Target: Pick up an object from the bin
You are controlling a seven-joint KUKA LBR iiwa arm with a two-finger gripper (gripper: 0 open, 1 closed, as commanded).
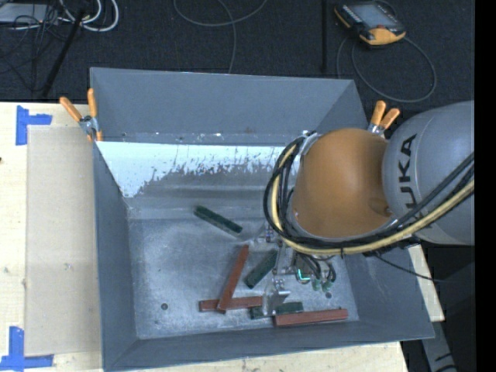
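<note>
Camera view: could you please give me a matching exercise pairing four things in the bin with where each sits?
1 lone dark green bar
2 slanted brown stick
3 reddish flat bar
4 gripper

A bottom right end of the heap
B apart, above the heap
C leaning at the heap's left
D over the heap's middle

Pairs: 1-B, 2-C, 3-A, 4-D
</note>
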